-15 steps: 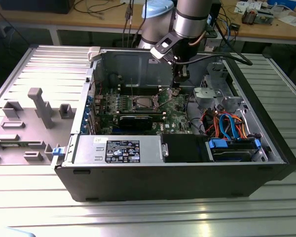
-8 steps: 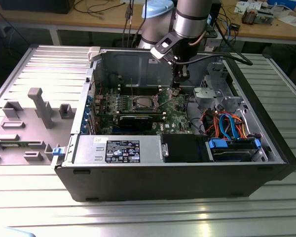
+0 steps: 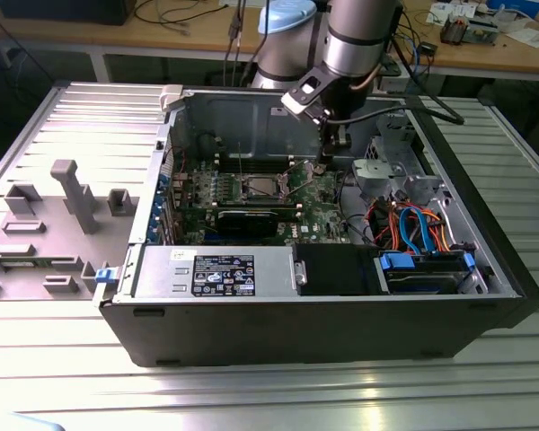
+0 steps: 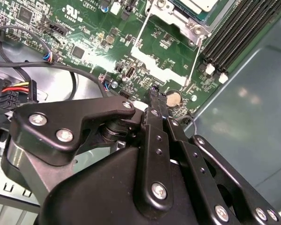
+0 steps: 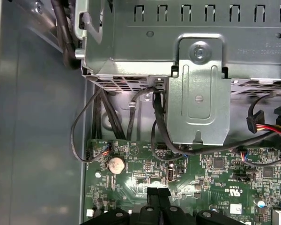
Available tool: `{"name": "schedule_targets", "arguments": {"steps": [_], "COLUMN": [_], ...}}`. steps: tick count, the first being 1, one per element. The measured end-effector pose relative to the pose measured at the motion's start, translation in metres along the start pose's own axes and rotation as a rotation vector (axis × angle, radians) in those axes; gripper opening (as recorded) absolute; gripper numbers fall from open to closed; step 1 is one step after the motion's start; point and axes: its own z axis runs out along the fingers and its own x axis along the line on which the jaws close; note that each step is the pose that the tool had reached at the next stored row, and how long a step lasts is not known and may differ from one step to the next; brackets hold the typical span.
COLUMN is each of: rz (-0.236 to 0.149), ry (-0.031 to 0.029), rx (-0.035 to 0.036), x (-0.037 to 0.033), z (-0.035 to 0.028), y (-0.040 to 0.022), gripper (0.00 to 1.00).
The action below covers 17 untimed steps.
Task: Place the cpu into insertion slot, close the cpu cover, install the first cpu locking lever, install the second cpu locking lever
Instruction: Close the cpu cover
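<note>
Power supply [image 3: 217, 272] sits nearest in the open computer case [image 3: 323, 337], with a dark sticker of pale print on top, print not read out. Drive bay [image 3: 427, 269] with blue and orange cables is toward the exterior view's right, bundled clear of the board. Farther in, the long black graphics card [image 3: 251, 218] lies across the green motherboard [image 3: 319, 193]. Just beyond is the insertion slot [image 3: 242, 184]. The cpu [image 4: 202, 3] looks seated inside it, silver top showing through the cpu cover [image 4: 178, 19]; can't tell if the cover is fully down. Thin wire levers [image 4: 193, 63] slant off the socket, seemingly unlatched. Gripper [image 3: 324, 164] hangs low over the board on the exterior view's right of the slot, near a coin battery [image 5: 116, 164]. Its fingers are clenched together on nothing, likely a closed tip for pushing levers. Farthest, the arm [image 3: 355, 36] rises past the case's back wall.
</note>
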Motion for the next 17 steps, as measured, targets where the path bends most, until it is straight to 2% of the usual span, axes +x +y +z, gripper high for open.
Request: {"name": "schedule_targets", "arguments": {"steps": [3,5,9,14,17], "rz": [0.0,0.0,-0.007,-0.012,-0.012], "ry": [-0.001,-0.004,-0.0041,-0.004,-0.0041], "rx": [0.0017,0.0065,0.0138,0.0146,0.0146], "x": [-0.0004,-0.0005,-0.0008,-0.0007,-0.0005], "z": [0.0094,0.013,0.0206,0.0209,0.0204], "y": [0.0024,0.0032,0.0034,0.0014,-0.0041], "gripper": [0.11,0.11,0.11,0.11,0.11]}}
